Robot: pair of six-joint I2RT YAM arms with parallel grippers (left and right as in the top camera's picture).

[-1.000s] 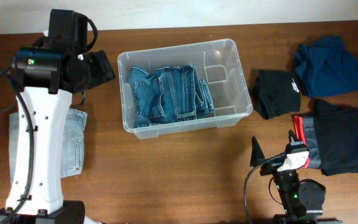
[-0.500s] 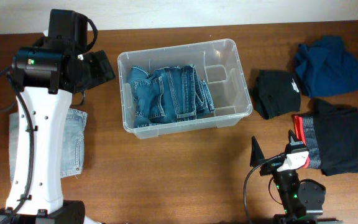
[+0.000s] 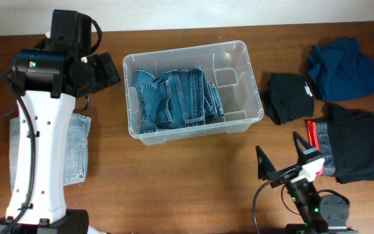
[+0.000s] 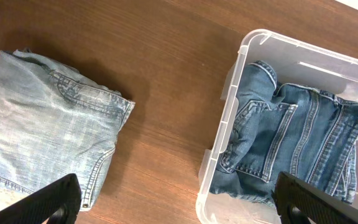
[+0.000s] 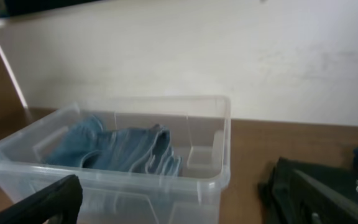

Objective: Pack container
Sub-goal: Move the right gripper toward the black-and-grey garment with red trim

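Observation:
The clear plastic container stands at the table's middle with folded dark blue jeans in its left part. It also shows in the left wrist view and the right wrist view. My left gripper is open and empty, held high over the table just left of the container. Light blue jeans lie on the table at the left, partly under the left arm. My right gripper is open and empty, held well above the table near the front edge, facing the container.
A folded black garment lies right of the container. A dark blue garment is at the back right. A black garment with red and grey trim lies at the right front, next to my right gripper.
My right gripper has shifted and tilted a little at the front edge, its fingers now spread wider in view. The left arm and clothes have not moved.

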